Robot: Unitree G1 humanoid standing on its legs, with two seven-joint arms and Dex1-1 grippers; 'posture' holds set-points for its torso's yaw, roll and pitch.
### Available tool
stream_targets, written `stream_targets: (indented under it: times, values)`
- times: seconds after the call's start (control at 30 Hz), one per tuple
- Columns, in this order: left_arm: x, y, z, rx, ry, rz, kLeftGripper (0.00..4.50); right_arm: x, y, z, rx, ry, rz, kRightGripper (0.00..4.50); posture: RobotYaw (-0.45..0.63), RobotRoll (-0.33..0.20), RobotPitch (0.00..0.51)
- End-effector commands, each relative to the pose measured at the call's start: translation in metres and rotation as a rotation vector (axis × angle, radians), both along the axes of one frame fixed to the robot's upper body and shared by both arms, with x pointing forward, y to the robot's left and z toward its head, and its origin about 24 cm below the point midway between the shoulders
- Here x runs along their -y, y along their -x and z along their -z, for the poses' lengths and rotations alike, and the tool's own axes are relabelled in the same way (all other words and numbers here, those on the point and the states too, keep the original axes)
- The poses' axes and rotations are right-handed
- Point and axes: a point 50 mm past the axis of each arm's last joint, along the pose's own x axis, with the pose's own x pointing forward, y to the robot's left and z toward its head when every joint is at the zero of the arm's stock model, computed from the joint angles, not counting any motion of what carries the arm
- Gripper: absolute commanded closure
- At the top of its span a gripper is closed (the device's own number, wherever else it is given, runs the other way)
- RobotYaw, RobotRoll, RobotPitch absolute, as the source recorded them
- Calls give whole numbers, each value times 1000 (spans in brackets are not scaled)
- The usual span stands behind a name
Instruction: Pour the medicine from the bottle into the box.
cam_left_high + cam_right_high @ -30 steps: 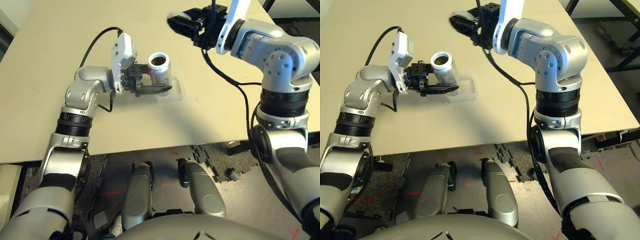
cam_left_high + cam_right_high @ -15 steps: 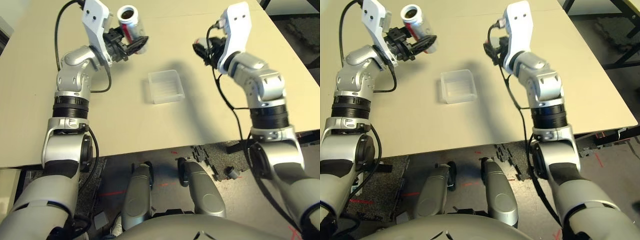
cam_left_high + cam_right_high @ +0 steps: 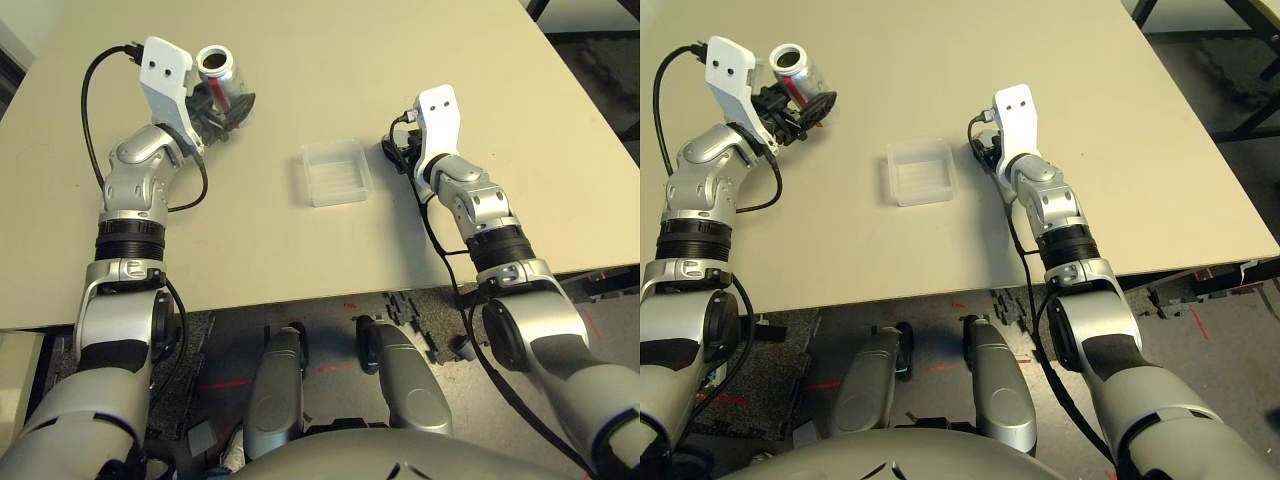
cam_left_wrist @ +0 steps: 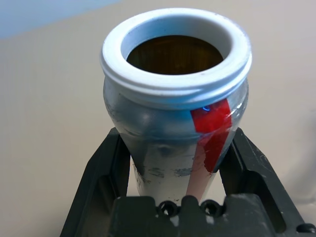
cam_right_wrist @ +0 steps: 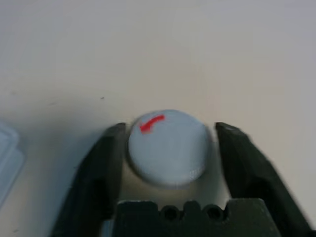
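L tool [image 4: 173,197] is clenched on the bottle [image 3: 221,82], mouth up and uncapped, now out near the bench's far-left corner; a sec ago it sat right over the box [image 3: 336,171], so it has pulled well away to the left. Inside looks dark brown, can't tell if any medicine is left in it. Box sits mid-bench, toward the near edge; no pill visible in it, too small to tell either way.

R tool [image 5: 170,148] has dropped from up high to bench level just right of the box, and its fingers [image 5: 98,163] have spread: the grey cap [image 5: 168,145] lies on the bench [image 3: 300,260] between them, with a gap on at least one side, so released or nearly.

Judgement: the pour looks still to come; only the right arm seems to be parking its item.
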Motion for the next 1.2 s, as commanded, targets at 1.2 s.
stream_targets:
  times: [1.2]
  values:
    - [95, -21, -41, 990, -1814, 449, 1743, -19, 97, -40, -287, 20, -555, 0, -1, 0, 188]
